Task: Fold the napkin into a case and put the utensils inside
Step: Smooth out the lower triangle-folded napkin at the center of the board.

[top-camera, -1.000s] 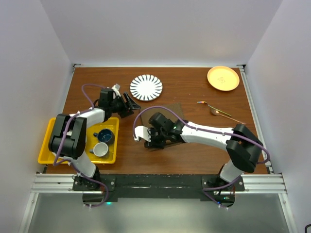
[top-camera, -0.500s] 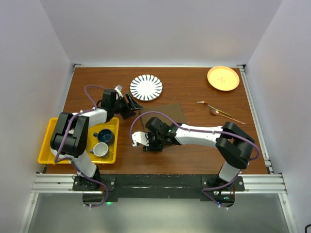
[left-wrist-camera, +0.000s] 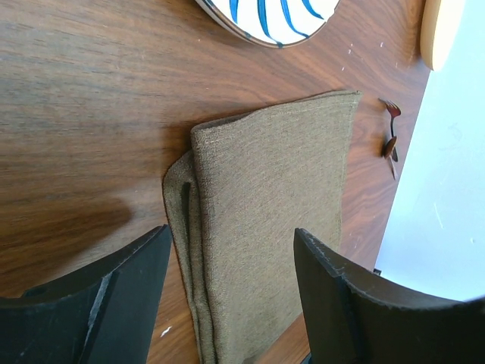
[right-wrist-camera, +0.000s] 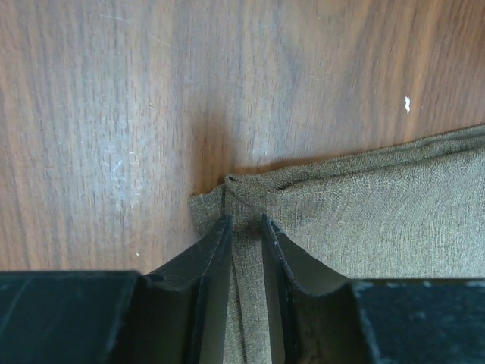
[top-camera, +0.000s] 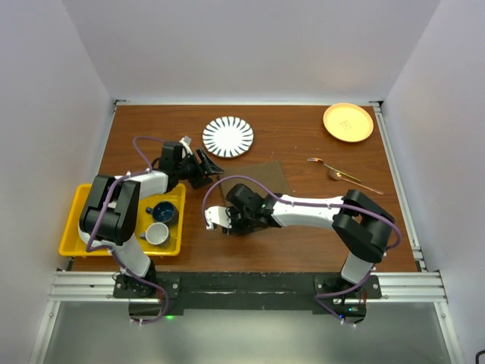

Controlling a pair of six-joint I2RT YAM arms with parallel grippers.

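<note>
Corner of napkin (right-wrist-camera: 379, 205) between right claw's still-open fingers, cloth spreading to its right; left claw (left-wrist-camera: 231, 235) apart, napkin's long axis running straight ahead of it.

The work surface is a rectangular table (top-camera: 288, 129) with a dark reddish-brown wood-grain top; close views show fine scratches and small pale flecks in the finish. A narrow pale strip (top-camera: 246, 101) borders its far edge, and a similar strip (top-camera: 398, 182) runs along the right side. Plain matt white walls enclose the table at the back (top-camera: 250, 45), left (top-camera: 45, 114) and right (top-camera: 447, 114). A silver extruded-metal rail (top-camera: 76, 287) spans the near edge. A grey surface (top-camera: 242, 334) lies below it. Lighting is even and diffuse; shadows are soft.
</note>
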